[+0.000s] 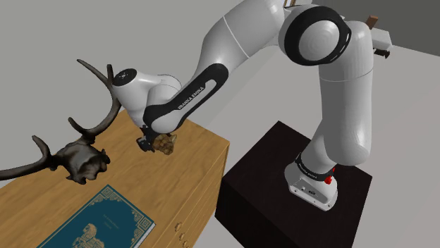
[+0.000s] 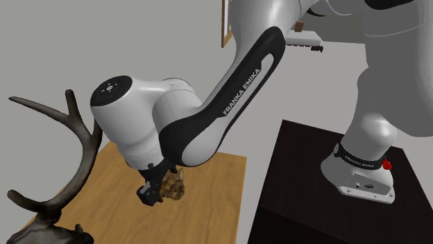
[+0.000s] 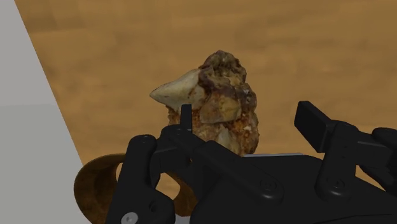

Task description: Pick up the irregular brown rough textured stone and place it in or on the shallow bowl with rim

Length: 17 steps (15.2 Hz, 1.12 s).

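Your black two-finger pincer (image 3: 247, 116) stands apart, not clamped; the lumpy brown rough stone (image 3: 219, 102) is between the fingers, close to one and well off the other; it may touch that finger; the wooden tabletop (image 3: 318, 51) lies behind it.

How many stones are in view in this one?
1. The brown stone sits between the hand's open fingers, over the wooden top, near its corner toward the stand. The arm may hide others.
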{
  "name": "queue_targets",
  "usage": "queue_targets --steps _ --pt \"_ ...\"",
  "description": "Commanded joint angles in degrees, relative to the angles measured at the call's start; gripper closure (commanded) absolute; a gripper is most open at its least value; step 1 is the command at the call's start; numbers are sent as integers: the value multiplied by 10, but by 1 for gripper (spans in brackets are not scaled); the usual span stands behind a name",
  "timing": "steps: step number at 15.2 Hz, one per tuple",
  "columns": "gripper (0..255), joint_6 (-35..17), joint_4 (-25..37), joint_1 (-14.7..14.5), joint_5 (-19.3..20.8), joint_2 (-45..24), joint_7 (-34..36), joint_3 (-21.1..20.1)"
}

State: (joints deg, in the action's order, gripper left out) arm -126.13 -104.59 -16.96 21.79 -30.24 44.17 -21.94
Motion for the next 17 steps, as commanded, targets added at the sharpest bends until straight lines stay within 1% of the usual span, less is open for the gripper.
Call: queue_targets --steps 1,7,16,17 --pt "255 -8 -1 0 0 -5 -1 1" --pt "255 -9 -3 0 0 -5 0 0" --pt "255 40 7 10 -23 38 -19 -15" --pt "255 33 6 9 -20 32 -15 -13"
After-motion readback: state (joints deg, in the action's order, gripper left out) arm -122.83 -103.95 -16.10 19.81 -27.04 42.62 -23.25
